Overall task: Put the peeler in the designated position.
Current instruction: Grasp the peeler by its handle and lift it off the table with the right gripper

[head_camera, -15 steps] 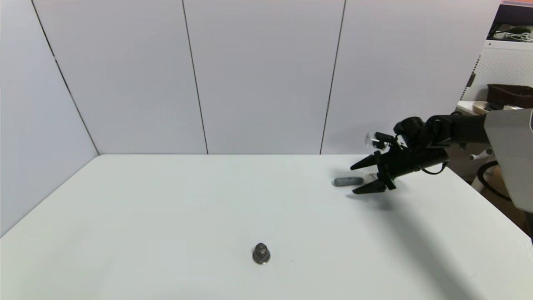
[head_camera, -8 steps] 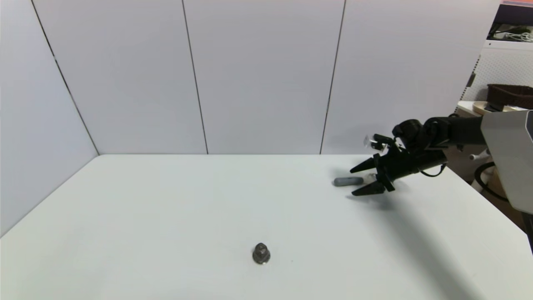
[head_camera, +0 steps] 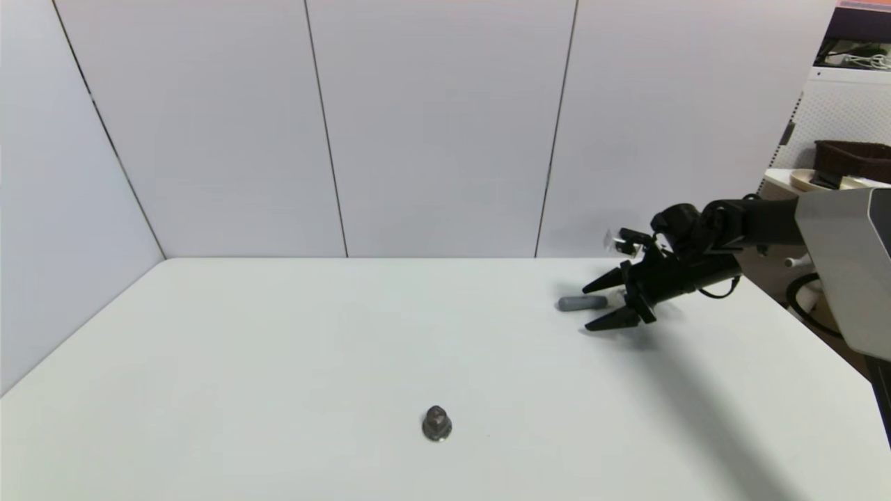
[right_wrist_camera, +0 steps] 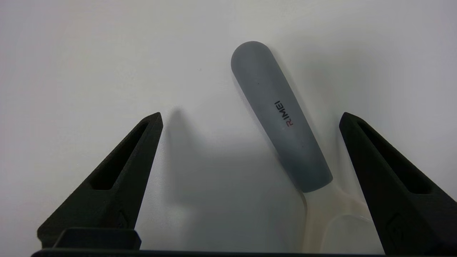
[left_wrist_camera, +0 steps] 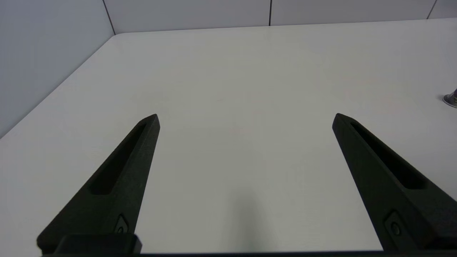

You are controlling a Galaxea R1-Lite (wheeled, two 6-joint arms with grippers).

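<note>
The peeler (head_camera: 583,303) lies flat at the table's far right, grey handle pointing left. My right gripper (head_camera: 597,305) hangs open just above it, its fingers straddling the cream forked head. The right wrist view shows the grey handle (right_wrist_camera: 280,116) running between the open gripper (right_wrist_camera: 250,119), nearer one finger, with the cream head (right_wrist_camera: 335,214) close to the camera and the blade hidden. The dark dome-shaped nut (head_camera: 436,423) stands near the table's front middle, marking the designated position on bare white tabletop. My left gripper (left_wrist_camera: 245,119) is parked open over the table's left side, out of the head view.
White wall panels close off the table (head_camera: 278,348) at the back and left. Beyond the table's right edge are shelves and a dark basket (head_camera: 853,156). The nut's edge (left_wrist_camera: 451,98) shows far off in the left wrist view.
My right gripper has crept a little to the left and slightly lower over the peeler, still open. The peeler and the nut have not moved.
</note>
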